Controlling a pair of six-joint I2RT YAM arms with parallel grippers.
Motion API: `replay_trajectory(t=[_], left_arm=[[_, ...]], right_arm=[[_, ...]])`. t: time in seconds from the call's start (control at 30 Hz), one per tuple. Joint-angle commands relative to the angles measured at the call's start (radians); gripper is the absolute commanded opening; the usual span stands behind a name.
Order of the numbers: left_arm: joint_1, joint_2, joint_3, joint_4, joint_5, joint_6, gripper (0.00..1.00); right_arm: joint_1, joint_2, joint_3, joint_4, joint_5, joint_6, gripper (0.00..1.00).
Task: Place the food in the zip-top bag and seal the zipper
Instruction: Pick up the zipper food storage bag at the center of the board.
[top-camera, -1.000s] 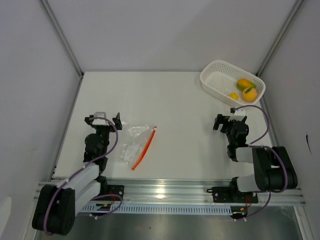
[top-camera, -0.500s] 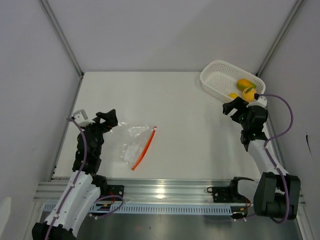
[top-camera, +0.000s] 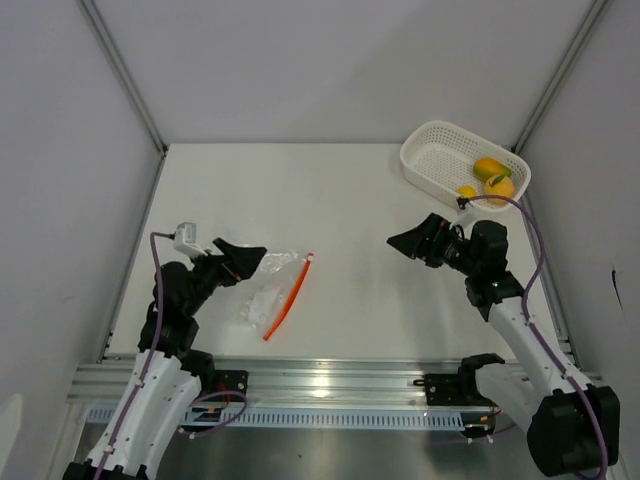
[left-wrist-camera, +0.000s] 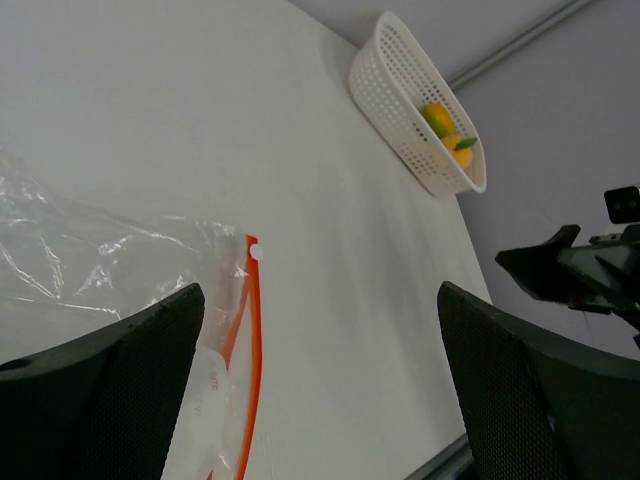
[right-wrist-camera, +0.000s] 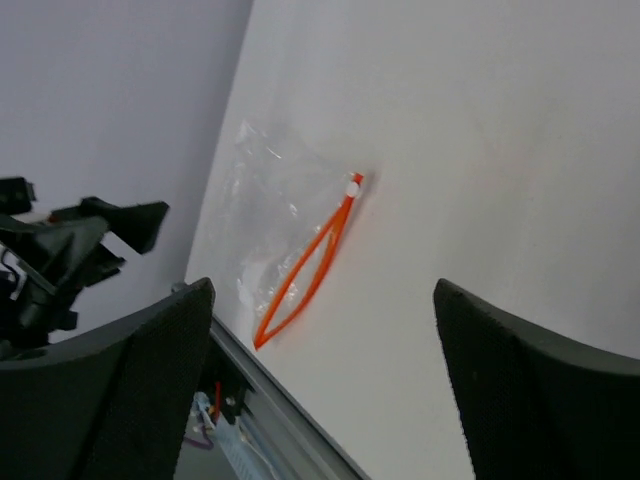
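Since nothing is bagged yet, the task is at its start. Over the table (top-camera: 350, 200), the left end effector (top-camera: 243, 262) hangs just beside the bag and the right end effector (top-camera: 408, 243) mid-table, both spread wide and empty. The white basket (top-camera: 428, 152) is at the far right corner. The zip-top bag (top-camera: 262, 298) lies flat, with its zipper (top-camera: 288, 297) gaping and unsealed. All the food (top-camera: 492, 170) is in the basket. Left to do: load and seal.

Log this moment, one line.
left pincer: open, empty, by zip-top bag | right pincer: open, empty | food: in basket | zip-top bag: unsealed
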Motion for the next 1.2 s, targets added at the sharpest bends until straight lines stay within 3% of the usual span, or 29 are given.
replay_trajectory(t=[0.0,0.07,0.1,0.13,0.2,0.37,0.63,0.77,0.87,0.93,1.03,1.13,1.17], left_arm=[[0.007,-0.032,-0.033,0.014,0.133,-0.048,0.99],[0.007,-0.04,-0.017,-0.032,0.162,-0.035,0.99],[0.007,-0.041,0.0,-0.055,0.167,-0.02,0.99],[0.007,-0.046,0.008,-0.08,0.174,-0.015,0.99],[0.007,-0.087,0.017,-0.115,0.201,-0.012,0.99],[0.007,-0.225,0.048,-0.242,0.163,0.067,0.99],[0.006,-0.161,0.224,-0.477,0.067,0.209,1.0],[0.006,-0.149,0.256,-0.505,0.032,0.158,0.99],[0.006,-0.14,0.287,-0.482,0.059,0.141,0.99],[0.006,-0.12,0.312,-0.489,0.073,0.153,0.99],[0.004,-0.091,0.348,-0.512,0.087,0.19,0.95],[-0.006,-0.031,0.365,-0.552,0.107,0.219,0.88],[-0.012,-0.006,0.365,-0.558,0.106,0.236,0.88]], right_arm=[[-0.014,0.034,-0.072,0.104,-0.08,0.142,0.88],[0.063,0.141,-0.051,0.074,-0.07,0.138,0.89],[0.1,0.183,-0.028,0.033,-0.063,0.117,0.97],[0.141,0.258,0.002,0.0,-0.047,0.094,0.99],[0.265,0.316,0.068,-0.014,0.015,0.066,0.99],[0.437,0.541,0.173,0.173,-0.007,0.141,0.99],[0.586,0.827,0.299,0.444,0.044,0.28,0.94],[0.625,0.955,0.355,0.555,0.036,0.343,0.76],[0.642,1.022,0.387,0.607,0.053,0.376,0.73],[0.646,1.061,0.413,0.642,0.053,0.389,0.63],[0.646,1.077,0.442,0.657,0.076,0.394,0.59],[0.643,1.1,0.482,0.646,0.088,0.388,0.35],[0.639,1.102,0.496,0.644,0.093,0.399,0.2]])
